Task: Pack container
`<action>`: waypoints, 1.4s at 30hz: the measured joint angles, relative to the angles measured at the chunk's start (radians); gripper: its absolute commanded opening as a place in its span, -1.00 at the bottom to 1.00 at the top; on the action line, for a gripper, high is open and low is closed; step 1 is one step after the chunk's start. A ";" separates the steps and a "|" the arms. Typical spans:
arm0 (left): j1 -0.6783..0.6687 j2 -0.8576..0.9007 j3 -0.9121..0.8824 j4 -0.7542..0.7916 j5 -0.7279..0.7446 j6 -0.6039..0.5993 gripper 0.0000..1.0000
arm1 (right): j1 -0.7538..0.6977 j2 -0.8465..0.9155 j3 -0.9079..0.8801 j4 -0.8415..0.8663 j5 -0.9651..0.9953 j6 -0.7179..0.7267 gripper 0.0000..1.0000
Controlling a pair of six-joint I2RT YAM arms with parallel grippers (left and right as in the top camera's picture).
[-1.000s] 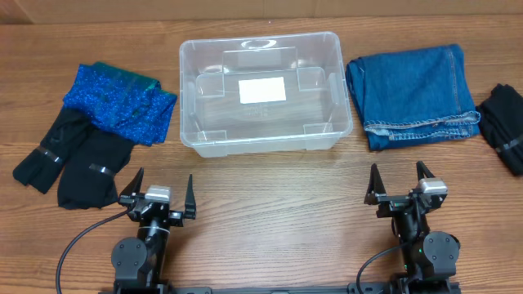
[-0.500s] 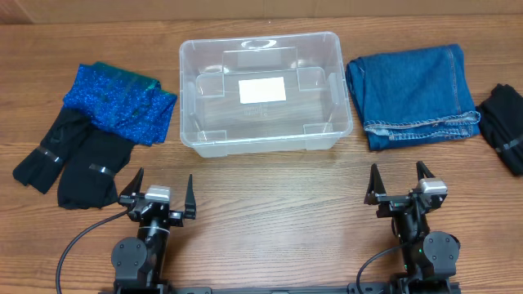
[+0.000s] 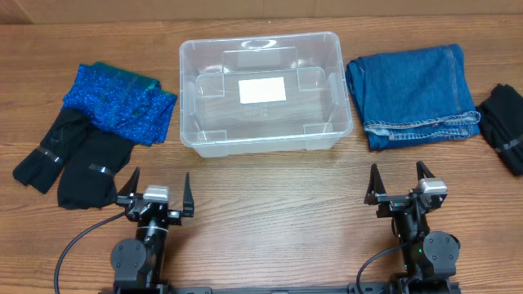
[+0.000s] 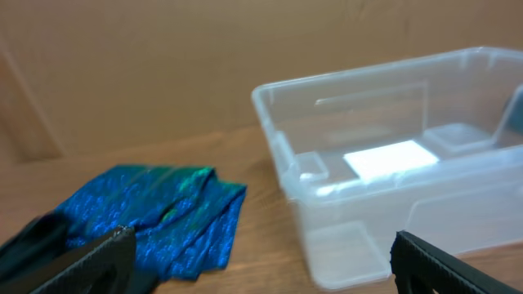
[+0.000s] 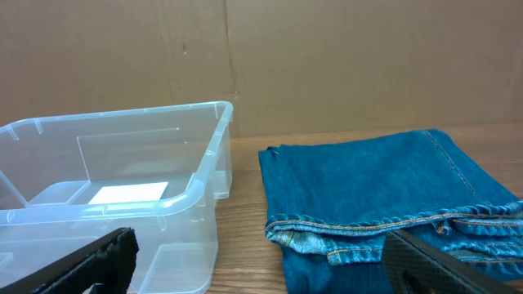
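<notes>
My left claw (image 3: 158, 188) and right claw (image 3: 399, 183) both stood wide and held nothing, raised over the near side of the table (image 3: 270, 212) and well apart from each other. The container (image 3: 261, 140) sat across from me in the middle, upright, with only the white label (image 3: 262, 89) showing on its base. It lay between the blue cloth (image 3: 118, 100) on my left and the jeans (image 3: 413, 94) just beside its right wall. By my reckoning nothing was packed yet, so every risk lay ahead. The container looked light with nothing in it, and its walls were clear and hard to read from my wrist views. A finger coming in low could have clipped the rim and shoved or tipped it. The jeans were folded in layers, so a pinch on the top layer alone might have let them fall open and drape over the rim instead of dropping in. The blue cloth touched the black pieces (image 3: 73, 159) at its near edge, and lifting it could have dragged 1 of them along. The black bundle (image 3: 505, 122) at the far right ran out of the overhead view, so I judged it a long reach. With 2 arms feeding 1 container, they might also have met above it.
</notes>
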 measured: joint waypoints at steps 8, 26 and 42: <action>0.068 0.153 0.156 -0.055 0.072 -0.158 1.00 | 0.000 0.000 0.000 -0.001 0.000 0.000 1.00; 0.282 1.424 1.177 -0.167 0.853 -0.282 1.00 | -0.001 0.000 0.000 0.000 0.000 0.000 1.00; 0.425 1.720 1.186 -0.367 0.292 -0.776 0.85 | -0.001 0.000 0.000 -0.001 0.000 0.001 1.00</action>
